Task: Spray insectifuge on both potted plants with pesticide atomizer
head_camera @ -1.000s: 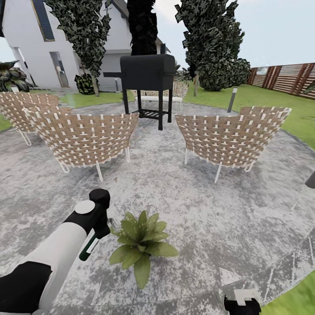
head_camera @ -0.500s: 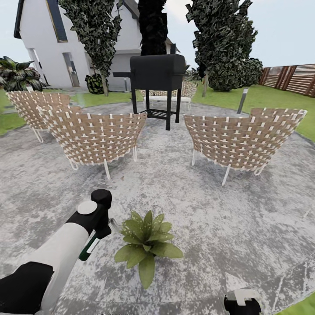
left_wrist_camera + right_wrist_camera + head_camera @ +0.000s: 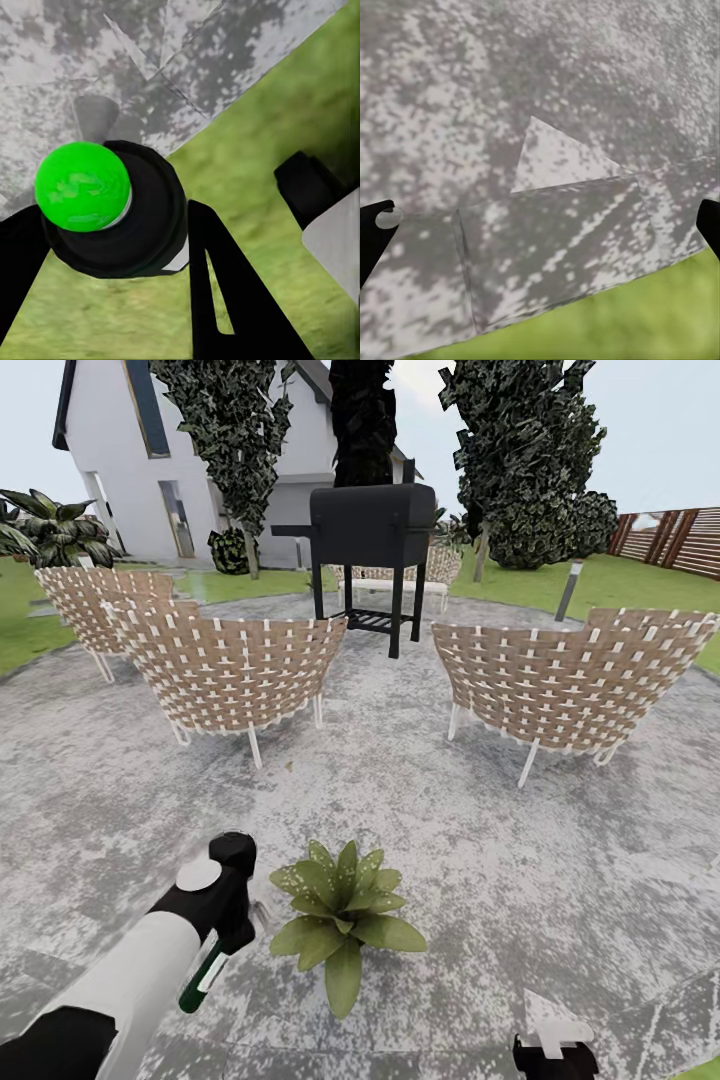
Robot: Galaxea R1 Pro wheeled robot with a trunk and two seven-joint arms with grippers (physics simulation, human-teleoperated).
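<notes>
Left tool [image 3: 222, 932] clamped on the pesticide atomizer [image 3: 203, 978], bottle hanging downward; potted plant [image 3: 343, 912] just beside it, toward the robot's right. Right tool [image 3: 540, 225] spread wide, empty.

Left tool [image 3: 222, 920] reaches forward, clamped on the atomizer [image 3: 203, 978]; right tool [image 3: 540, 217] hangs low, fingers spread wide.

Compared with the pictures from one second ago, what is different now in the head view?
The whole picture has shifted: chairs, black grill and house sit further right, and more lawn with a dark leafy plant shows at left, so the camera turned left. The left pincer keeps holding the slim dark green spray bottle beside the small speckled green potted plant on the grey stone patio. Nothing was let go.
</notes>
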